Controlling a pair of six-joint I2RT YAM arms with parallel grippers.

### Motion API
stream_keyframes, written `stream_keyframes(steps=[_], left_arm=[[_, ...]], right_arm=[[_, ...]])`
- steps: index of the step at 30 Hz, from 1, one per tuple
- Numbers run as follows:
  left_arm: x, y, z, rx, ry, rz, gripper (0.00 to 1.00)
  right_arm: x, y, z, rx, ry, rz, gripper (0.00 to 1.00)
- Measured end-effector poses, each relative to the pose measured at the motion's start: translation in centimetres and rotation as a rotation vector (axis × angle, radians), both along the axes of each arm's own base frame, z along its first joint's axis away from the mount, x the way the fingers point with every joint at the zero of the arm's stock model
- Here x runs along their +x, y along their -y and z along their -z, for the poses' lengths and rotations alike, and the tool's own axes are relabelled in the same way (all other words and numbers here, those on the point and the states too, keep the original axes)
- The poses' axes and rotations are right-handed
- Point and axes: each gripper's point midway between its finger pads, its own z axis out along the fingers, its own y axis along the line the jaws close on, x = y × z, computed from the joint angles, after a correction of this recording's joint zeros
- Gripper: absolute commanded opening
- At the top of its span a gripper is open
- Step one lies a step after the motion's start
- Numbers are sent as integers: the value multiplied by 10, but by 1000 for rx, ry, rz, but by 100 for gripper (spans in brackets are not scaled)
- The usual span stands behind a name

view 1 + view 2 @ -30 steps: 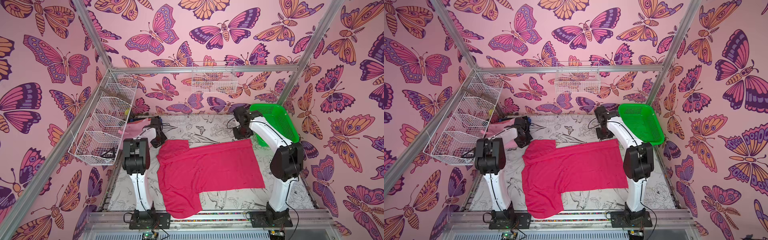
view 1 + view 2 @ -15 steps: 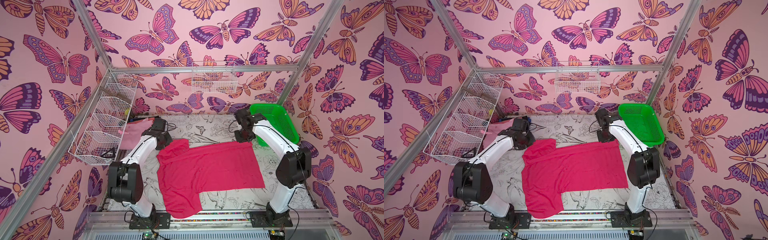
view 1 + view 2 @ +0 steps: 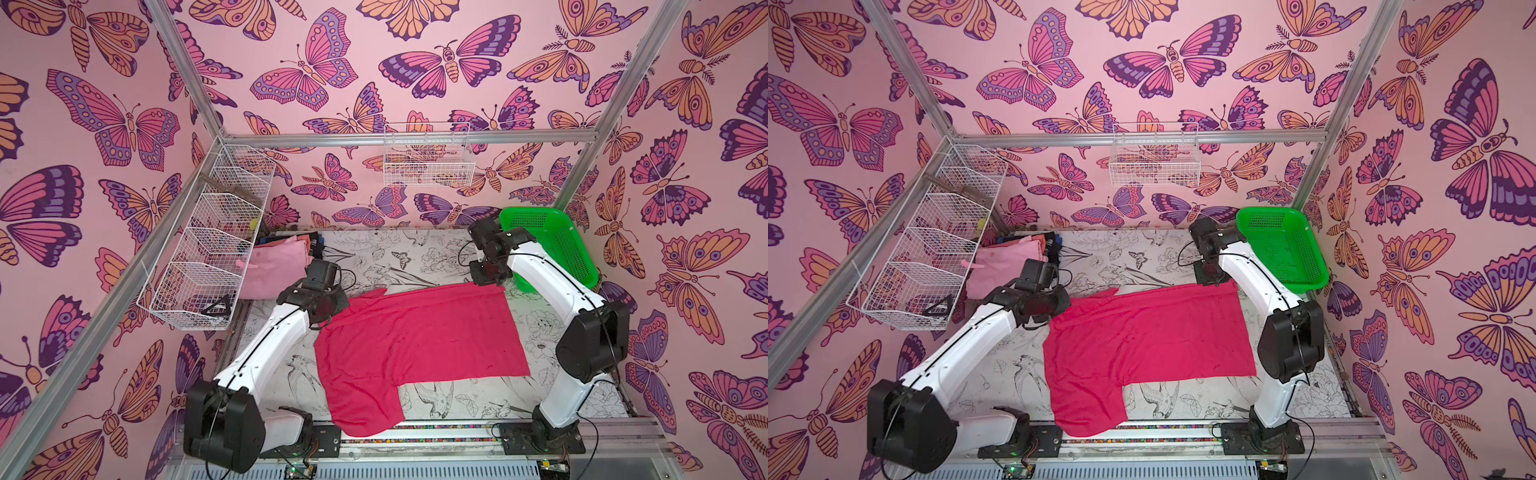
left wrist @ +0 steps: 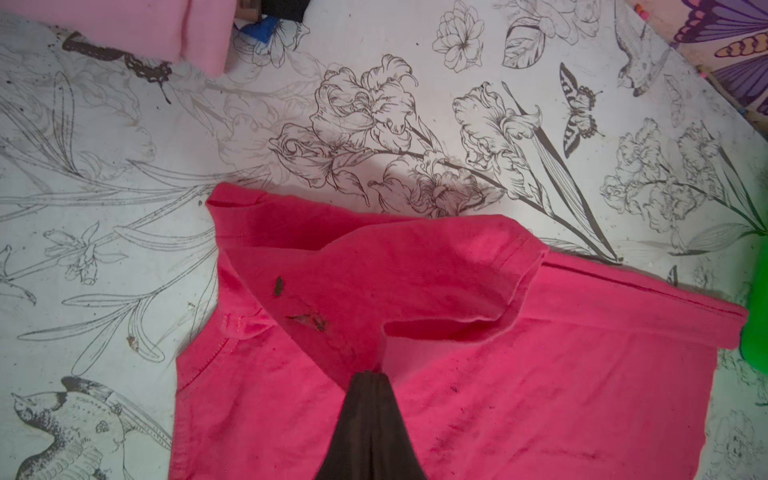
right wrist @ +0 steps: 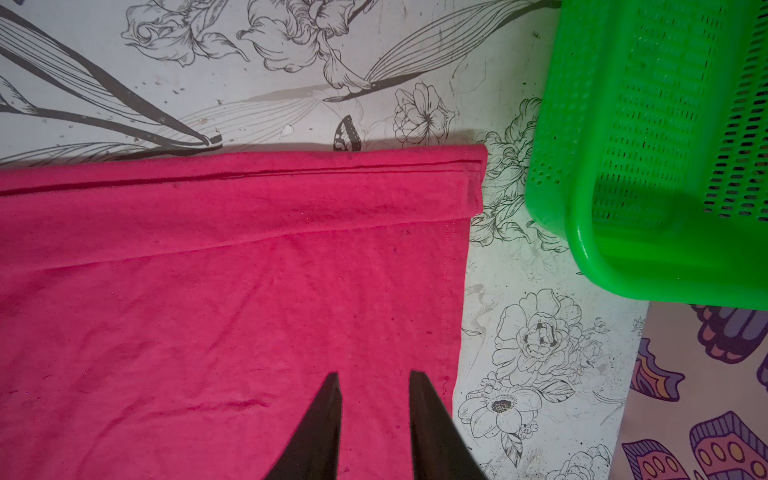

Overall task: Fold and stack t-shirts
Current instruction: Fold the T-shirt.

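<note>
Checking wrist views, I see the left gripper (image 4: 370,379) closed, tips on the crimson t-shirt (image 4: 540,374) spread across the table (image 3: 415,257), and the right gripper (image 5: 374,376) parted above its hem; both top views show the grippers at the shirt. 1 second ago the left arm (image 3: 270,345) stood upright.

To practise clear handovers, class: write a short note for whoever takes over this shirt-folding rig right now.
Left gripper: shut, pinching the red t-shirt near its far sleeve.
Right gripper: open above the far hem corner, holding nothing.
Things: the red t-shirt lies spread on the table, with a narrow strip turned over along its far edge. The pink t-shirt lies folded on the pile in the far left corner.
Done: pink t-shirt stacked.
Left: fold the red t-shirt and stack it.
</note>
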Motion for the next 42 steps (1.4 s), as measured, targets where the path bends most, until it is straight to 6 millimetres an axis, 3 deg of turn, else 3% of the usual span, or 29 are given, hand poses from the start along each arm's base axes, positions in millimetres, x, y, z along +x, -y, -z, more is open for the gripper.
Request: stream_keyframes(steps=[4, 11, 16, 30, 34, 38, 42], left_arm=[[-32, 3, 2, 3, -1, 9, 0], [-94, 2, 25, -20, -54, 8, 0], [-121, 2, 43, -23, -112, 9, 0], [-135, 13, 58, 2, -177, 16, 0], [-136, 14, 58, 5, -173, 12, 0], [-137, 14, 60, 8, -171, 2, 0], [-138, 12, 63, 12, -175, -10, 0]], right_arm=[[-2, -1, 1, -9, -2, -4, 32], [-8, 0, 8, -25, -23, -6, 32], [-10, -3, 9, -33, -24, -15, 32], [-19, -7, 15, -48, -41, -30, 34], [-37, -29, 17, -8, -52, -69, 38], [-61, -72, 24, 125, -93, -120, 53], [-79, -115, 42, 288, -169, -138, 55]])
